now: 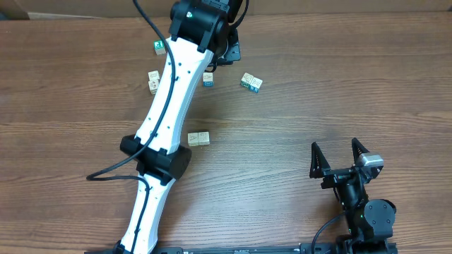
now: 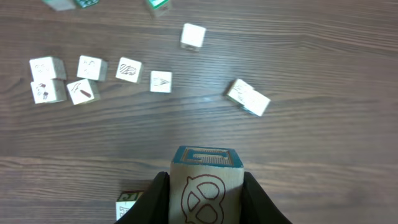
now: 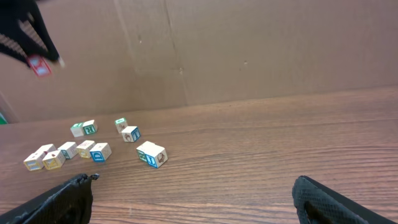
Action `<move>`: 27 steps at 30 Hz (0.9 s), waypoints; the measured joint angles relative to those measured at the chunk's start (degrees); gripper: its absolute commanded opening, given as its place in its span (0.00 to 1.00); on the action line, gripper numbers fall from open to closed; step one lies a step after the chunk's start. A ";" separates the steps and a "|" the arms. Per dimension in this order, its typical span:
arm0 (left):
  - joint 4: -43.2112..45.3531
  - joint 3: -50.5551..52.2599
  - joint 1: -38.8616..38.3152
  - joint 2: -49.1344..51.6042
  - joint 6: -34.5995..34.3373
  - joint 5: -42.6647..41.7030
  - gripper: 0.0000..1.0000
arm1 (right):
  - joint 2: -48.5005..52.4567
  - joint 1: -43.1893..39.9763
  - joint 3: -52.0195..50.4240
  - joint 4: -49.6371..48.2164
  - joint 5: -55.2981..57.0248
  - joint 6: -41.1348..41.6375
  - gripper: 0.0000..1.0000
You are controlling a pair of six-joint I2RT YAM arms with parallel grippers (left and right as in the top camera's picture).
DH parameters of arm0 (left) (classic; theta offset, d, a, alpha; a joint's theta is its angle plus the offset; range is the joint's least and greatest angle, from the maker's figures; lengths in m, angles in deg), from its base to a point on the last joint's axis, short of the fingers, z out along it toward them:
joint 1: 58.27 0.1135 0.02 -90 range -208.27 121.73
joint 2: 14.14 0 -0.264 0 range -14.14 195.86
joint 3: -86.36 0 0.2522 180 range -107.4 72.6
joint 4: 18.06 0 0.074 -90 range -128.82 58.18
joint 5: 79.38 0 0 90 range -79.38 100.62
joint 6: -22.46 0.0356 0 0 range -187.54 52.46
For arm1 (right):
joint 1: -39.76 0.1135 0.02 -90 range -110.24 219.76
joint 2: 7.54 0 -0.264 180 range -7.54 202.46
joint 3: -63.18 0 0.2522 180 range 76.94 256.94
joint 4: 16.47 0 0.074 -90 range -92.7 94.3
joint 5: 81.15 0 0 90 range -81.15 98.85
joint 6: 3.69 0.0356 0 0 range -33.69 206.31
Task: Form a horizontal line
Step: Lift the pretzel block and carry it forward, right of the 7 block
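left wrist shows one cube (image 2: 206,163) pinched in the left gripper (image 2: 206,188).

Fifteen small wooden picture cubes (image 2: 129,70) in all: six clustered, a touching pair (image 2: 247,98), a lone cube (image 2: 193,35), three at the far edge, one gripped cube (image 2: 205,171), and another touching pair. Two robot arms (image 1: 169,106), with two grippers.
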 measured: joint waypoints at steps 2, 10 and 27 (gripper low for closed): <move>-0.04 -0.22 -0.46 -0.68 1.11 -1.62 0.16 | 0.00 0.00 0.00 0.00 0.00 -0.02 1.00; -0.07 -0.15 -3.08 -0.46 3.39 -6.14 0.16 | 0.00 0.02 0.00 -0.04 0.00 0.00 1.00; 0.13 13.03 -14.05 -0.42 3.13 -6.49 0.11 | 0.00 0.00 0.00 -0.02 0.00 -0.02 1.00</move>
